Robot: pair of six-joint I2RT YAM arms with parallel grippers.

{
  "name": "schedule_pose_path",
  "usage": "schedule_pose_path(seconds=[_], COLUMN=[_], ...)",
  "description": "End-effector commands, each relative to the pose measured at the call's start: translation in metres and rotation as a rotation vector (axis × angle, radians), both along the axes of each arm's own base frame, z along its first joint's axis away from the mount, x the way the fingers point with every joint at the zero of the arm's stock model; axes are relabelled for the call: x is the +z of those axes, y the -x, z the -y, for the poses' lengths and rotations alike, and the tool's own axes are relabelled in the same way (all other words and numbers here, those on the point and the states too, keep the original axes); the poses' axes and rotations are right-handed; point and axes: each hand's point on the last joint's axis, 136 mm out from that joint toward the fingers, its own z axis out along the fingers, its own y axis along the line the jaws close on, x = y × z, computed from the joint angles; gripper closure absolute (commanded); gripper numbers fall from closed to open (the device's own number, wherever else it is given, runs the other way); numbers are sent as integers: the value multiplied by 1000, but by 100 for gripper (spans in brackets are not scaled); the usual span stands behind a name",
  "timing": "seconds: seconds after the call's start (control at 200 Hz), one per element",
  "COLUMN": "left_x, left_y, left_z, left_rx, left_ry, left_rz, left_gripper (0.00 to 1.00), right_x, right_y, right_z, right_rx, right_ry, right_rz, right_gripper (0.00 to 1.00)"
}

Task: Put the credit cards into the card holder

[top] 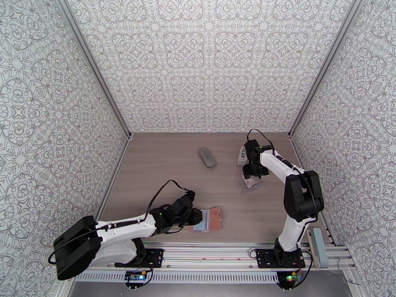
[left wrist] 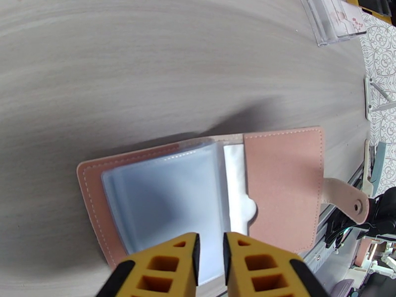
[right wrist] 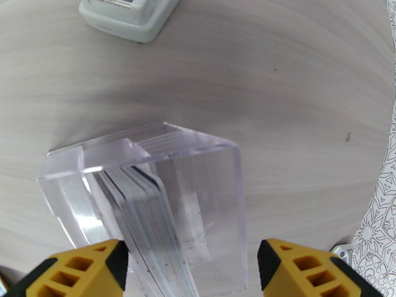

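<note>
Right wrist view: credit cards (right wrist: 148, 219) are stacked in a clear stand (right wrist: 218, 147) between the right gripper's (right wrist: 192, 256) spread jaws; the card holder's (left wrist: 282, 189) sleeve (left wrist: 163, 199) is under the left gripper (left wrist: 211, 246).

**Bare middle, crowded far right**

The bench (top: 163, 164) lies bare between the pink card holder (top: 210, 218) and the grey oblong thing (top: 207, 157). A clear box (right wrist: 198, 159) blocks the way ahead of the right claw (right wrist: 192, 253), with a pale grey device (right wrist: 129, 13) beyond it.
</note>
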Motion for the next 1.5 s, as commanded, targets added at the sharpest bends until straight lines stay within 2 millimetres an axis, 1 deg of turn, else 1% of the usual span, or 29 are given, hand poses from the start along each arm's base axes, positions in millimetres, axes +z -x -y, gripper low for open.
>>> schedule_pose_path(seconds=[0.0,0.25,0.44,0.715,0.82,0.89,0.94,1.005,1.26,1.495], left_x=[12,11,11,11,11,11,11,12,11,10], left_y=[-3,-3,-3,-4,-4,-5,-4,-5,-5,-5], left_z=[12,13,12,14,15,16,16,16,17,16], left_rx=[-25,-24,-24,-29,-32,-32,-36,-35,-37,-35], left_ry=[35,34,32,30,30,29,29,28,24,24], left_rz=[27,27,27,27,25,24,24,24,23,23], left_gripper=[76,76,76,76,76,76,76,76,76,76], right_x=[1,-3,-8,-2,-2,-2,1,4,22,33], right_y=[-5,-5,1,7,8,8,8,7,3,2], right_z=[5,4,2,-9,-7,-1,5,7,12,16], right_rx=[-6,-8,-28,-46,-51,-60,-70,-72,-81,-89], right_ry=[27,23,6,-70,-60,-29,3,18,40,56], right_rz=[-4,-16,-44,-46,-48,-44,-37,-27,18,44], right_gripper=[26,27,28,30,30,31,30,30,30,32])
